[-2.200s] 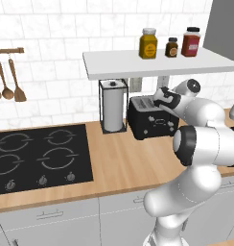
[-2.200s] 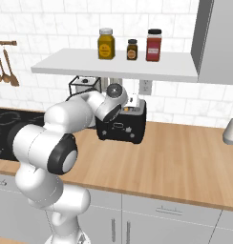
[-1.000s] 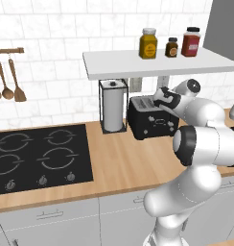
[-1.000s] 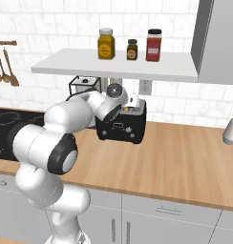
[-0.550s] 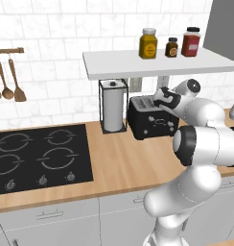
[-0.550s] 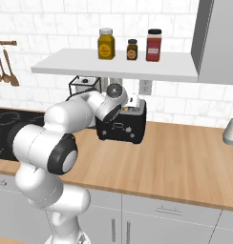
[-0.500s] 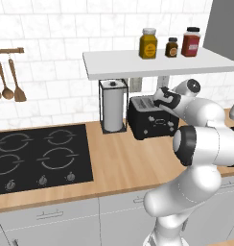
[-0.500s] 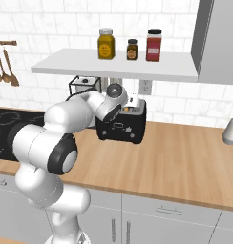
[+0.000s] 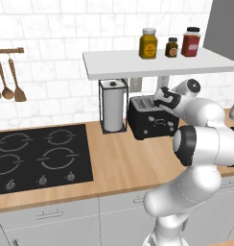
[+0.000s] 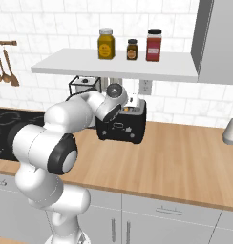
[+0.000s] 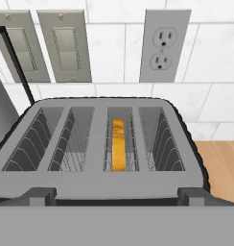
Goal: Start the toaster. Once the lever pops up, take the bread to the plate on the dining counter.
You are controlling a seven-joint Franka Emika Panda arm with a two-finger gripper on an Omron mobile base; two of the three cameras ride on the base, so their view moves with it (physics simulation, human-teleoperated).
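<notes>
The toaster [image 9: 152, 117] is set on the wooden counter [image 9: 123, 163] against the tiled wall, just beside the paper-towel holder [image 9: 113, 105] and under the white shelf [image 9: 152, 62]. It is also seen from the right base view [image 10: 122, 126] and, from above, in the hand view [image 11: 102, 144], where four slots are shown in its grey top. The bread [image 11: 118, 144] is sunk in the third slot from the left — only its orange-brown edge is visible, standing upright between the wire guides, below the rim. The other three slots are seen bare.

The gripper [image 9: 163, 97] is held just over the toaster's top at its front edge, and in the right base view [image 10: 130, 106] it is partly hidden by the wrist. Its two dark fingertips [image 11: 40, 196] are seen far apart at the bottom of the hand view, one at each end of the toaster's front edge — the jaws are spread wide and nothing is grasped between them. Whether the tips touch the toaster cannot be told.

On the wall behind the toaster a power outlet [image 11: 164, 45] and two switch plates [image 11: 64, 45] are mounted. Three jars [image 9: 170, 43] are lined up on the shelf. The black stovetop [image 9: 40, 156] is set into the counter well to the left of the toaster, and wooden spoons [image 9: 11, 81] are hung above it.
</notes>
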